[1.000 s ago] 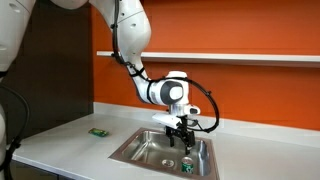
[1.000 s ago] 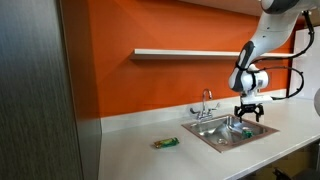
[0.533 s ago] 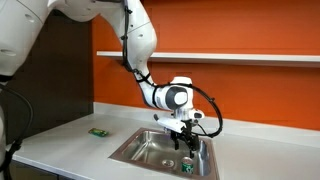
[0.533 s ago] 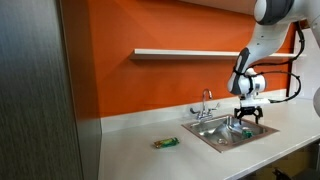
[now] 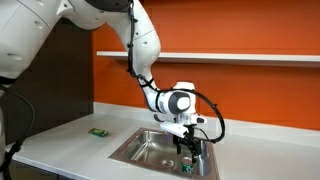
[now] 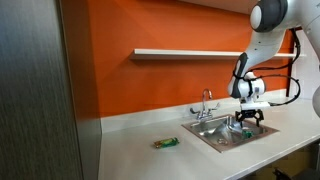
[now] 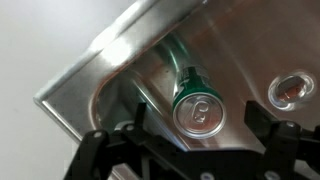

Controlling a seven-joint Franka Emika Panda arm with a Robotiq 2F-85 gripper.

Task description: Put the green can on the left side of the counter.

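Observation:
The green can [image 7: 186,82] with a silvery top stands upright inside the steel sink [image 7: 110,60], close to a corner wall. My gripper [image 7: 197,120] is open and straddles it from above, one finger on each side, not touching. In both exterior views the gripper [image 5: 189,149] [image 6: 245,121] hangs low over the sink, and the can [image 5: 189,163] shows as a small green spot below the fingers. The pale counter [image 5: 55,140] [image 6: 140,160] runs away from the sink [image 5: 145,150] [image 6: 205,133].
A flat green rectangular item [image 5: 98,132] [image 6: 166,143] lies on the counter beside the sink. A chrome faucet [image 6: 207,100] stands at the sink's back edge. The drain [image 7: 290,90] is near the can. A white wall shelf [image 5: 230,57] [image 6: 185,52] hangs above.
The gripper has come down toward the can and shifted slightly sideways. The can and the flat green item have not moved.

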